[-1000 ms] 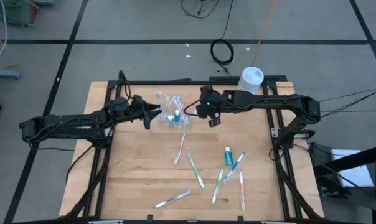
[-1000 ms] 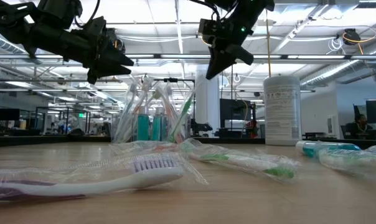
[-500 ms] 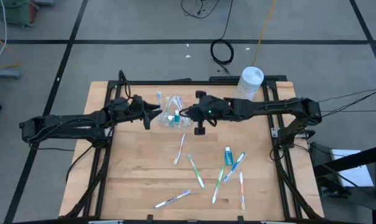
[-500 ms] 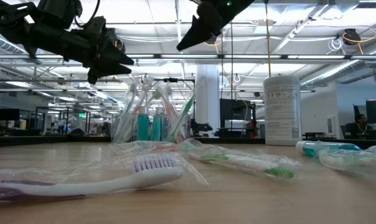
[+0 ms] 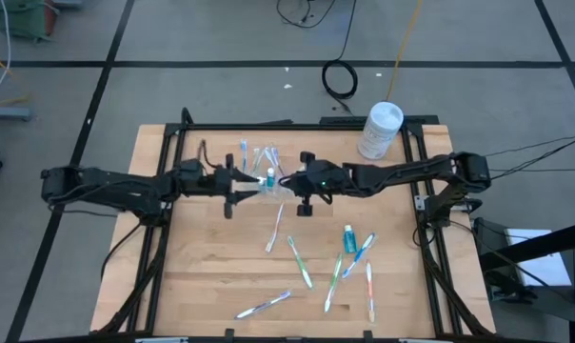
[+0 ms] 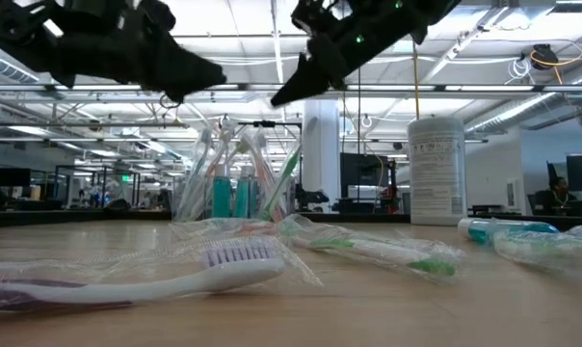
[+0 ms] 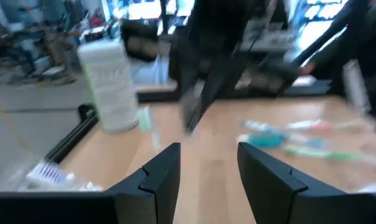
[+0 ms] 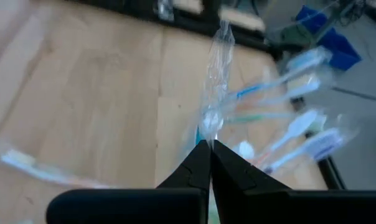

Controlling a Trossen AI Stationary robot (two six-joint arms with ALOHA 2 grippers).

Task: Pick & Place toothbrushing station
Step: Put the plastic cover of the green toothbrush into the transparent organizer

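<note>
Toothbrushing station cup [image 6: 235, 198], stuffed with brushes and tubes, stands at the wooden table's [image 5: 211, 276] far side between two arms; left gripper [image 5: 238, 183] parted beside it, right gripper [image 5: 289, 182] pinched closed above it.

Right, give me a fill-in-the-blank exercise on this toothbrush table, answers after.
1. The clear cup holding toothbrushes stands ____ on the table.
2. The white canister stands at the table's far ____ corner in the high view.
3. The right gripper has its fingers ____ on a clear wrapper.
4. The left gripper beside the cup has its fingers ____.

Missing words: upright; right; shut; open
</note>
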